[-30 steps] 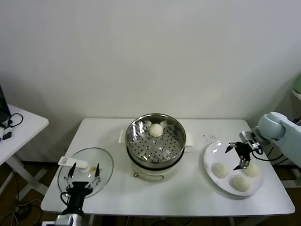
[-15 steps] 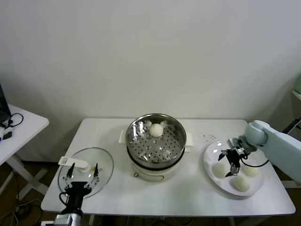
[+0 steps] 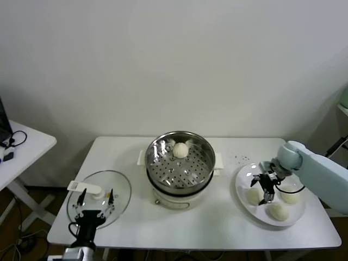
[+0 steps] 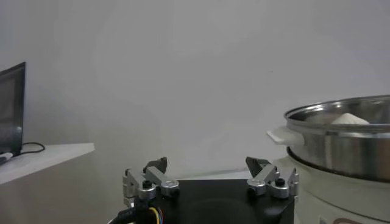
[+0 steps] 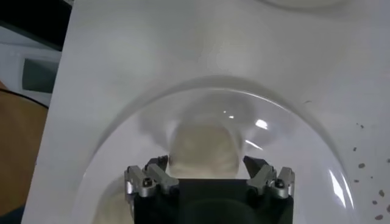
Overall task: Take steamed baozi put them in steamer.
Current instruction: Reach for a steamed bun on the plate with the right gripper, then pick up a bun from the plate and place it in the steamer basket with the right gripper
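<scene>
The steamer [image 3: 179,163] stands mid-table with one baozi [image 3: 180,149] at the back of its perforated floor. Three more baozi lie on the white plate [image 3: 243,176] at the right: one on the left [image 3: 253,197], one at the front [image 3: 279,211], one on the right [image 3: 291,196]. My right gripper [image 3: 263,188] is open, low over the left baozi. In the right wrist view that baozi [image 5: 204,149] sits between the spread fingers of the gripper [image 5: 207,167]. My left gripper [image 3: 95,204] is open and parked over the glass lid. The left wrist view shows the steamer [image 4: 341,137].
The glass lid [image 3: 122,190] with a white handle lies at the table's front left. A small white side table [image 3: 22,144] stands farther left. The table's front edge runs just below the plate and lid.
My right gripper has moved down and slightly left over the plate, to the left baozi. The left arm has not moved.
</scene>
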Controlling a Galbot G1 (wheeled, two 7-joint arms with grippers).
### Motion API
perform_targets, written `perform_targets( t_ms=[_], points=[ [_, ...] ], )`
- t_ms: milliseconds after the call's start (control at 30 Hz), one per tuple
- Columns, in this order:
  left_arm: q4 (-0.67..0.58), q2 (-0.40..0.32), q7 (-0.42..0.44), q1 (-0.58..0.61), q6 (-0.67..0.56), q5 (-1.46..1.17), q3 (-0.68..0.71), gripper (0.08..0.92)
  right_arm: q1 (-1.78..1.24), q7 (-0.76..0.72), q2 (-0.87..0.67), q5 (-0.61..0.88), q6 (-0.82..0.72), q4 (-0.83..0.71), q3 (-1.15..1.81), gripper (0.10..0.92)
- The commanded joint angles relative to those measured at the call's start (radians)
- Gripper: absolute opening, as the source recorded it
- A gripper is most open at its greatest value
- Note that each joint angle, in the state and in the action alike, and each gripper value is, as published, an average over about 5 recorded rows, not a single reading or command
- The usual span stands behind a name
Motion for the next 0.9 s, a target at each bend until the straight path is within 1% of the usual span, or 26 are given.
perform_targets(
  t_ms=[33,133,333,633,900],
  points=[
    [0.0,-0.001,0.0,0.001,-0.001,0.0,-0.001,0.823,-0.005,-0.002,0.015,-0.014,0.001,-0.015,0.005,0.75],
    [0.001,-0.001,-0.001,0.0,-0.001,0.0,-0.001,0.823,-0.004,-0.003,0.012,-0.012,0.001,-0.012,0.006,0.723],
    [0.001,-0.001,-0.001,-0.001,0.0,0.0,-0.002,0.823,0.007,-0.004,0.002,0.023,-0.008,-0.008,0.008,0.712],
    [-0.002,-0.001,-0.001,0.002,-0.002,-0.002,-0.005,0.823,0.125,-0.016,-0.051,0.205,-0.056,0.022,-0.063,0.703],
    [-0.004,-0.001,0.001,0.004,-0.003,0.0,0.0,0.823,0.449,-0.026,-0.047,0.4,-0.077,0.022,-0.283,0.687]
  ],
)
